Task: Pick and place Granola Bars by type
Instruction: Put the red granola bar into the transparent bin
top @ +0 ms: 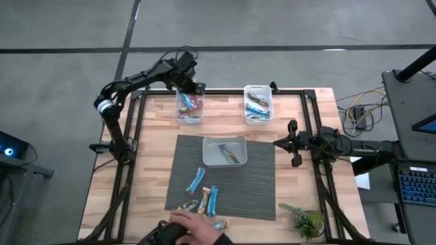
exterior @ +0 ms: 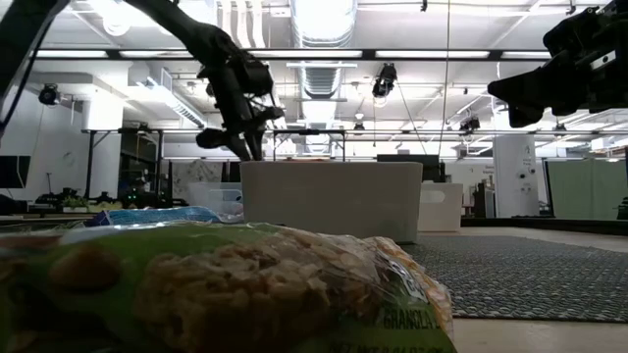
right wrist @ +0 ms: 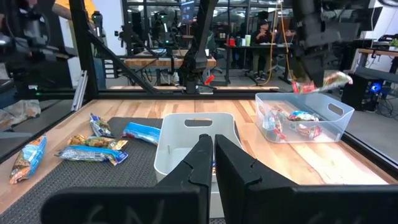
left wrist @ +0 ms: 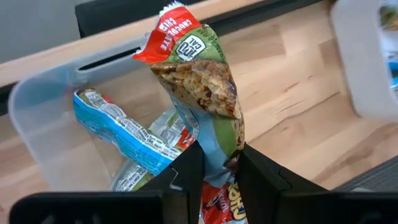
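Red-topped granola bar (left wrist: 198,74) sits pinched in the left gripper (left wrist: 214,165) above the clear tub (top: 189,109), apparently clear of its contents; right gripper (right wrist: 208,146) hovers empty, fingers together.

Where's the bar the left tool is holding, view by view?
High: hidden under the left tool, over the far-left tub.
Low: not clearly visible; the left tool hangs behind the white tub.
Left wrist: the bar stands between the fingers, above the far-left tub.
Right wrist: the bar hangs from the left tool above the far-left tub.
Shared landmark: that tub.
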